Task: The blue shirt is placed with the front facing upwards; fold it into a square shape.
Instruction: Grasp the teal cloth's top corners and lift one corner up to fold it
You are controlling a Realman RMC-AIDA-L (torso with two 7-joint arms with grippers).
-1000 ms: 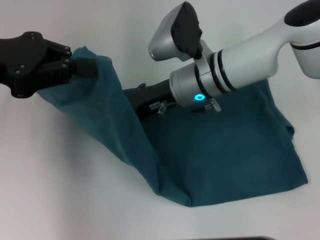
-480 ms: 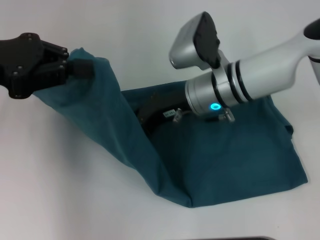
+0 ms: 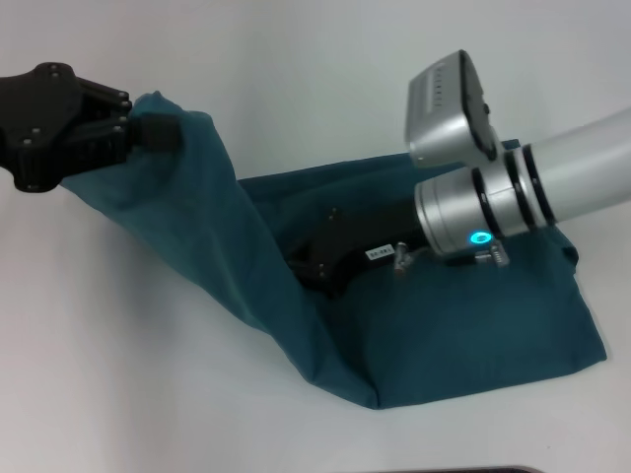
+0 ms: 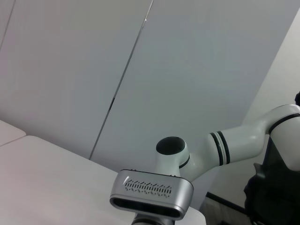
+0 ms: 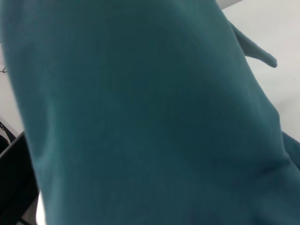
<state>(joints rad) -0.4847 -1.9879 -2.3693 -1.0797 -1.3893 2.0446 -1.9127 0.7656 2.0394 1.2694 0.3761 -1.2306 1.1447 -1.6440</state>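
Observation:
The blue shirt [image 3: 463, 315] lies plain side up on the white table, its body spread to the right. My left gripper [image 3: 158, 131] is at the upper left, shut on an edge of the shirt. It holds that edge up off the table, so a long flap slopes down to the near corner. My right gripper [image 3: 311, 268] lies low on the cloth in the middle, with its black tip against the raised flap and its fingertips hidden. In the right wrist view the shirt [image 5: 140, 117] fills nearly the whole picture.
Bare white table [image 3: 118, 374] shows to the left of and behind the shirt. The left wrist view looks away from the table at grey wall panels and my right arm's silver wrist housing [image 4: 152, 192].
My right arm has swung to the right and its gripper has slid nearer along the cloth toward the flap's base. The left gripper and the raised edge have stayed put.

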